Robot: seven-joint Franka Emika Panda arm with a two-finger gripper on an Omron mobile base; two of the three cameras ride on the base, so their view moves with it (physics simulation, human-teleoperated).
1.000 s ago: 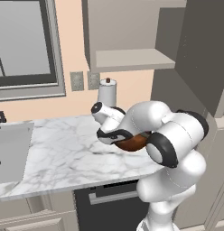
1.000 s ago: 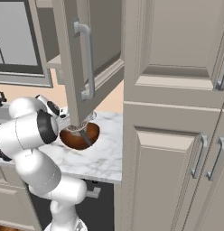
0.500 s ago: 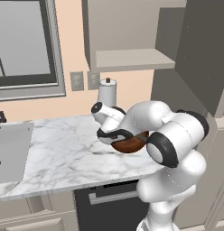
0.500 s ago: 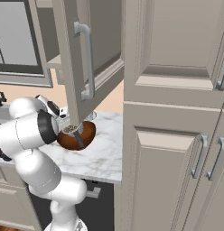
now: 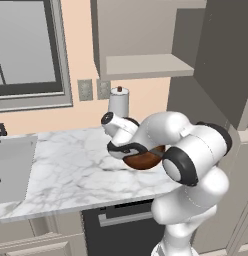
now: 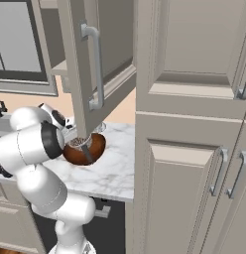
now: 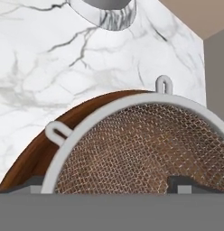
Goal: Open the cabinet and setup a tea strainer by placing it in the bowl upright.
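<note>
Two-finger gripper of the white arm, seen from the hand camera: its dark fingertips stand spread wide apart at the lower edge, one at each side, with nothing clamped between them. Directly beyond and between the tips lies the small silver wire-mesh basket strainer, rim uppermost, its pale metal ring bearing two small loops; whether the tips touch its rim cannot be told. The strainer sits upright inside the round glossy reddish-brown wooden bowl, whose rim curves just past it. Farther out from the gripper, on the white veined marble counter, stands the base of the white paper towel roll.

In the right base view the bowl rests on the counter under the hand, with the strainer in it, below the swung-open door of the taupe-grey wall cabinet with its vertical silver bar handle. The left base view shows the bowl beneath the wrist.

Compared with one second earlier, the jaws have parted from a nearly closed grip; bowl, door and arm posture appear unchanged.
</note>
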